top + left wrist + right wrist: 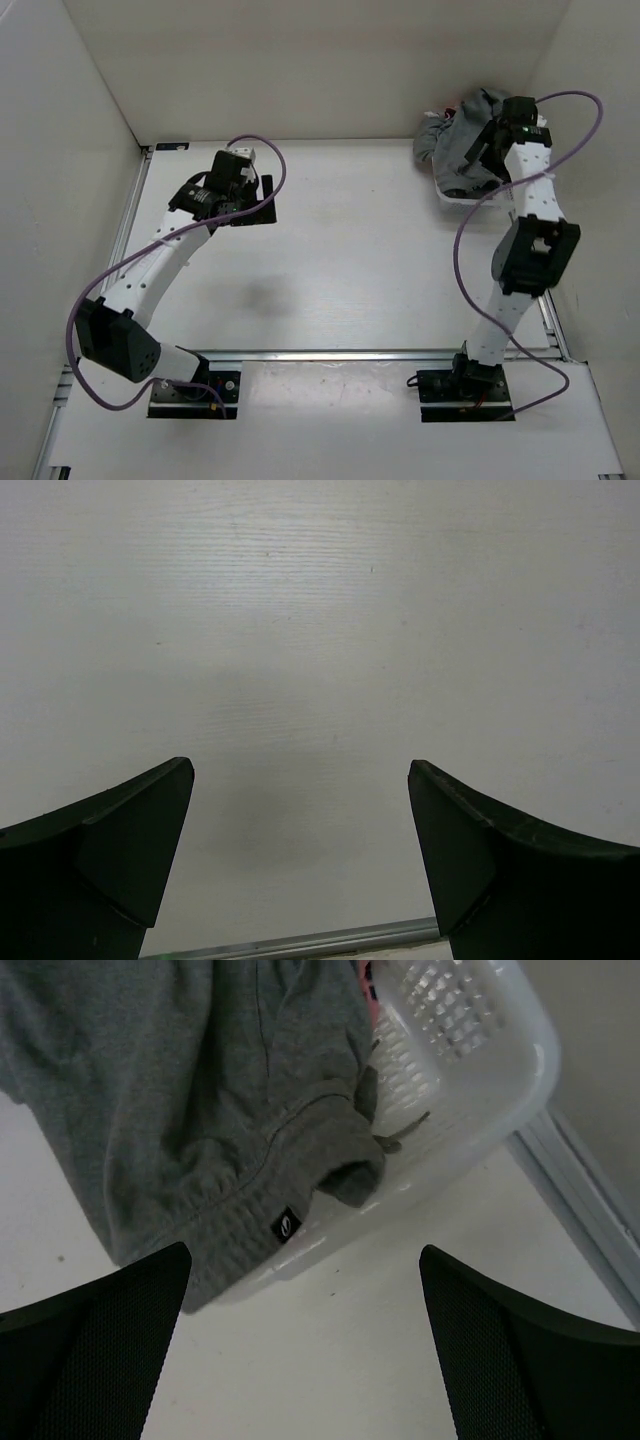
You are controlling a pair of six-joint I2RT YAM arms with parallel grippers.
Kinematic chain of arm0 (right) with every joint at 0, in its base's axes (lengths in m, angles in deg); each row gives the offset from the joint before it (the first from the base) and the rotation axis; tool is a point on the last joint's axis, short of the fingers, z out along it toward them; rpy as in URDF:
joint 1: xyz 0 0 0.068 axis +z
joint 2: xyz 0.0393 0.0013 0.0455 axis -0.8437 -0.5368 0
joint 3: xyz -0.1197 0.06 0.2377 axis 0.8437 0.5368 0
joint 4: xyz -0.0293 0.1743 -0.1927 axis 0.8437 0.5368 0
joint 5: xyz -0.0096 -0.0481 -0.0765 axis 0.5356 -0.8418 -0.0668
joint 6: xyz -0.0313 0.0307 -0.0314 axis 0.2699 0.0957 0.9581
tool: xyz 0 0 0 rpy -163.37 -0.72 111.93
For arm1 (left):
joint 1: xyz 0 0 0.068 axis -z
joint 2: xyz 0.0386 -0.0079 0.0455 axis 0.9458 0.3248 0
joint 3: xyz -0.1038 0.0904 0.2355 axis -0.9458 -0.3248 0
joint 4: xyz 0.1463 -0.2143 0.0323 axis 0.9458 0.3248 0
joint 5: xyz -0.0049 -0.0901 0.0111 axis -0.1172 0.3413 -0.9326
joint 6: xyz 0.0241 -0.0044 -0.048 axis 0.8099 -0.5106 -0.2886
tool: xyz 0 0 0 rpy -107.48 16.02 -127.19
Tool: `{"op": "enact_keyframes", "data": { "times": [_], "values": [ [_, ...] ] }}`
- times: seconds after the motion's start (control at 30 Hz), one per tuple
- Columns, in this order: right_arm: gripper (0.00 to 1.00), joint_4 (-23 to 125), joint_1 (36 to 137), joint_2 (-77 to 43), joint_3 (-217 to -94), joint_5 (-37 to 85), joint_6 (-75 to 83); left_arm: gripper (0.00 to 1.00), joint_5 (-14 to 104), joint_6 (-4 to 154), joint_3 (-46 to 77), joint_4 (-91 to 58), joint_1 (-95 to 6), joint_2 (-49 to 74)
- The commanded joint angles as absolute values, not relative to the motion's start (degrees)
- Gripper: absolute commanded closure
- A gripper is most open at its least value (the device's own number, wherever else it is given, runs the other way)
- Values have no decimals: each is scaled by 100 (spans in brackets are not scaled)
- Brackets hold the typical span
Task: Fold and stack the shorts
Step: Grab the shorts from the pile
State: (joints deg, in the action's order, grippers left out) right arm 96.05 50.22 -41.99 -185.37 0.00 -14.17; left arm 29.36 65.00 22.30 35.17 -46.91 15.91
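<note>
Spanning both arms' reach, the white table (350, 260) carries one load, at its far right corner. The grey shorts (458, 148) lie bunched there, draped over the near rim of a white mesh basket (470, 1060), with the waistband lying at the rim. The left gripper (300, 850) hangs above bare table at far left, fingers spread wide, nothing between them. The right gripper (305, 1340) hovers just above the basket edge and the shorts, fingers likewise spread and not touching the cloth. A small black label (286, 1225) shows on the waistband
</note>
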Motion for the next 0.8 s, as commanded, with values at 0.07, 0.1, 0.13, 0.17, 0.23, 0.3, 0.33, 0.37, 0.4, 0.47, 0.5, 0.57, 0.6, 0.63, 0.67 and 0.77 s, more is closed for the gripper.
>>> {"op": "enact_keyframes", "data": {
  "times": [0.07,0.1,0.13,0.17,0.23,0.3,0.33,0.37,0.4,0.47,0.5,0.57,0.6,0.63,0.67,0.77],
  "values": [
    [0,9810,4927,-5882,-20163,845,-1301,0,2863,6417,2692,3500,-4600,1884],
    [2,9810,4875,-6111,-20635,926,-1354,0,2784,6417,2693,3500,-4600,1937],
    [3,9810,4874,-6548,-20866,1005,-1354,0,2783,6417,2771,3500,-4539,2025],
    [5,9758,4874,-6770,-21086,1075,-1432,0,2696,6417,2850,3553,-4538,2078],
    [10,9758,4874,-7305,-21716,1381,-1433,0,2546,6417,2930,3553,-4486,2218],
    [48,9635,4874,-7502,-22098,1567,-1486,0,2441,6417,3079,3615,-4486,2359],
    [60,9548,4874,-7415,-22046,1620,-1556,0,2440,6417,3080,3615,-4433,2438],
    [88,9294,4874,-7309,-21950,1621,-1556,0,2440,6417,3141,3615,-4433,2439],
    [98,9135,4874,-7030,-21810,1699,-1556,0,2440,6417,3193,3667,-4433,2526],
    [100,8994,4874,-6747,-21581,1700,-1609,0,2440,6356,3255,3667,-4363,2588],
    [100,8993,4874,-6459,-21580,1752,-1609,0,2440,6356,3256,3667,-4363,2649],
    [100,8932,4874,-6150,-21449,1805,-1609,0,2440,6303,3256,3667,-4293,2702],
    [100,8836,4926,-5844,-21448,1805,-1609,0,2440,6303,3308,3667,-4240,2702],
    [100,8835,4927,-5693,-21448,1910,-1609,0,2440,6303,3308,3667,-4239,2702],
    [100,8765,4927,-5422,-21448,2154,-1609,0,2440,6251,3308,3667,-4187,2702],
    [100,8765,5041,-5060,-21798,2472,-1609,0,2388,6093,3360,3720,-4187,2641]
  ]
}}
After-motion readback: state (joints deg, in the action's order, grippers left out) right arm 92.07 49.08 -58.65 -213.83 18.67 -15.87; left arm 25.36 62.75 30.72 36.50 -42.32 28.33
